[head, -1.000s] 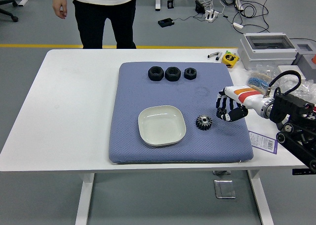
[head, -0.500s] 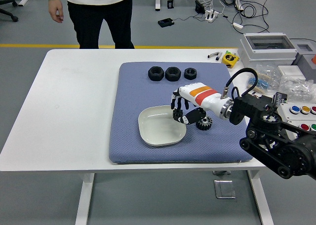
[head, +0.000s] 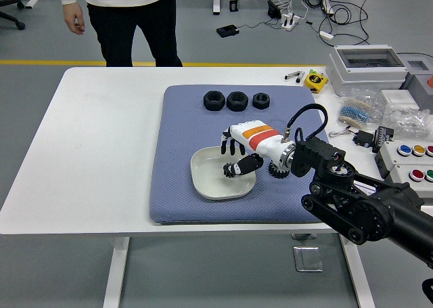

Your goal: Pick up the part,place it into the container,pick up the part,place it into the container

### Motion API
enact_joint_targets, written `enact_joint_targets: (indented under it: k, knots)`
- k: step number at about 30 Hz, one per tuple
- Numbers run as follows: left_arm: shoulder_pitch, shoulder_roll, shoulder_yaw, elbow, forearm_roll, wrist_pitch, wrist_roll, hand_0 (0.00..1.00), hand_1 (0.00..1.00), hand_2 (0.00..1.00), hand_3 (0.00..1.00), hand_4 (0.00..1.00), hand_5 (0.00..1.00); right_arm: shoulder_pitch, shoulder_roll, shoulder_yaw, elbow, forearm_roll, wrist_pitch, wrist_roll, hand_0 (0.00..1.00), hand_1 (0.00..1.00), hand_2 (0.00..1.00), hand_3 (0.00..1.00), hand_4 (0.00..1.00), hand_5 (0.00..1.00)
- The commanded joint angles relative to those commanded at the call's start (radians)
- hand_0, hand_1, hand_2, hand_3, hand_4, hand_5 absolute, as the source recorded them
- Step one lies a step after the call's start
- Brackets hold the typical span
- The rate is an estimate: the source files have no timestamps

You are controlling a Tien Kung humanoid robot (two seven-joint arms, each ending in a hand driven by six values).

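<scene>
A white bowl point(head: 206, 186) sits on the blue mat point(head: 183, 132). My right hand point(head: 229, 159) hangs over the bowl's right half, fingers spread and thumb apart, with a small black gear at the thumb's tip. Just right of the bowl lies another black gear point(head: 275, 170), half hidden behind my wrist. Three black nuts point(head: 237, 101) stand in a row at the mat's far edge. My left arm is out of view.
A person stands at the far left side, one hand point(head: 76, 24) hanging free. Right of the mat are a yellow tape measure point(head: 314, 80), a grey box point(head: 365, 68), bags of small parts point(head: 355, 112) and a button panel point(head: 409, 156).
My right hand has swept left from the mat's right edge, past the gear on the mat, to above the bowl. The gear has stayed where it was. The person has shifted slightly left.
</scene>
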Motion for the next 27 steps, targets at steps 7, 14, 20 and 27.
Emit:
enact_joint_targets:
  k: [7, 14, 20, 27]
  knots:
    - [0.004, 0.000, -0.014, 0.002, 0.022, 0.001, 0.007, 0.736, 0.680, 0.715, 0.579, 0.600, 0.578, -0.016, -0.016, 0.014, 0.009, 0.014, -0.016, 0.010, 0.278, 0.478, 0.730, 0.846, 0.998, 0.418]
    - [0.006, 0.000, -0.014, 0.004, 0.017, 0.000, 0.006, 0.735, 0.676, 0.711, 0.581, 0.601, 0.579, -0.007, -0.083, 0.101, 0.121, 0.012, -0.022, 0.016, 0.283, 0.475, 0.713, 0.825, 0.998, 0.458]
    - [0.004, 0.001, -0.014, 0.006, 0.017, 0.001, 0.006, 0.735, 0.676, 0.712, 0.581, 0.603, 0.580, 0.010, -0.141, 0.129, 0.127, -0.015, 0.041, 0.026, 0.427, 0.555, 0.709, 0.797, 0.998, 0.442]
    - [0.005, 0.000, -0.014, 0.007, 0.010, 0.001, 0.005, 0.735, 0.674, 0.712, 0.581, 0.604, 0.580, -0.022, -0.184, 0.109, 0.071, -0.061, 0.101, 0.041, 0.505, 0.601, 0.721, 0.787, 0.998, 0.410]
